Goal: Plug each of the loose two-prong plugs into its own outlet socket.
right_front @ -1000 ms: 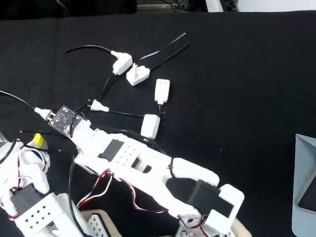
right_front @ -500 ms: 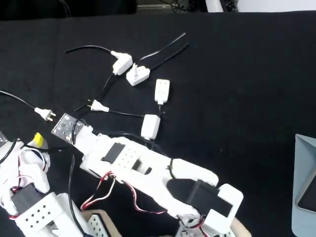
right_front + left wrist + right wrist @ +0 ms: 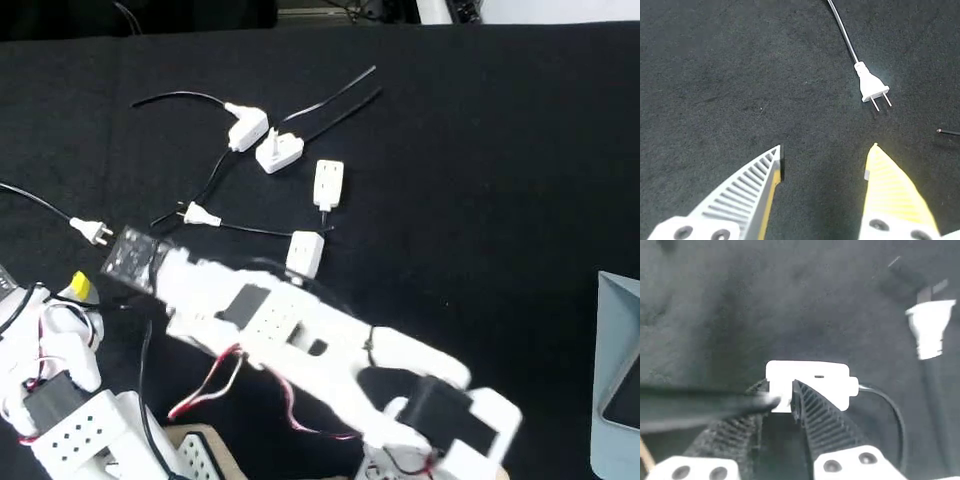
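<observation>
The right fingers (image 3: pixel 826 426) were clenched on a small white socket (image 3: pixel 822 379), pinching it along one long edge. The left fingers (image 3: pixel 892 187) stood released, with bare desk (image 3: pixel 715 75) between them. The plug (image 3: pixel 871 89) lay just beyond their tips, prongs free, its black cord (image 3: pixel 842 27) trailing away. Just beside that plug sat the right wrist (image 3: pixel 130 258); a second plug (image 3: pixel 200 215) lay near, on the wrist's other side, and the spare sockets (image 3: pixel 328 184) lay well beyond it. The plug looked light and hard, with stiff prongs and a cord limp enough to drag it askew. The white body behind the prongs seemed the place to grip. The smooth socket would likely twist under a push.
</observation>
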### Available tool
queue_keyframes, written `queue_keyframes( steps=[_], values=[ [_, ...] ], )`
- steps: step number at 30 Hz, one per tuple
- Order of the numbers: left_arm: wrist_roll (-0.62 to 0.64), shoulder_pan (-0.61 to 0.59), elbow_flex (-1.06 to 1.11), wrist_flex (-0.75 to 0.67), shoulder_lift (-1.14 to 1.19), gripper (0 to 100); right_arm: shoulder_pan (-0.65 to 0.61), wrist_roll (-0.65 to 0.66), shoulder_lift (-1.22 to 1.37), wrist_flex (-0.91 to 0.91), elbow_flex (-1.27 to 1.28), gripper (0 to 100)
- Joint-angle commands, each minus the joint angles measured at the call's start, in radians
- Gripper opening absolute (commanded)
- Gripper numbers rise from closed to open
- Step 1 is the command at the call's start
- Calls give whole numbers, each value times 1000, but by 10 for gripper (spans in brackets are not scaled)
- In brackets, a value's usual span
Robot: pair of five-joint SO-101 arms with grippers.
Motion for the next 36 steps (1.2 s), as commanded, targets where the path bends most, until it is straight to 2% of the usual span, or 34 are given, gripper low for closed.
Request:
queue_keyframes(
  steps=[1, 7, 13, 22, 24, 30, 36],
  values=[
    [5, -10, -7, -20, -6, 267, 81, 75, -116, -5, -45, 11],
    [5, -10, -5, -20, -6, 267, 173, 170, -163, -5, -160, 11],
    [5, -10, -4, -17, -6, 267, 247, 172, -133, -14, -314, 11],
    [5, -10, -4, -17, -6, 267, 356, 169, 251, -97, -559, 13],
    [5, -10, -1, -17, -6, 267, 376, 140, 326, -92, -628, 31],
    [5, -10, 8, -21, -8, 267, 411, -23, 452, 26, -797, 188],
    [3, -10, 10, -21, -8, 267, 350, -143, 444, 221, -842, 192]
  ],
)
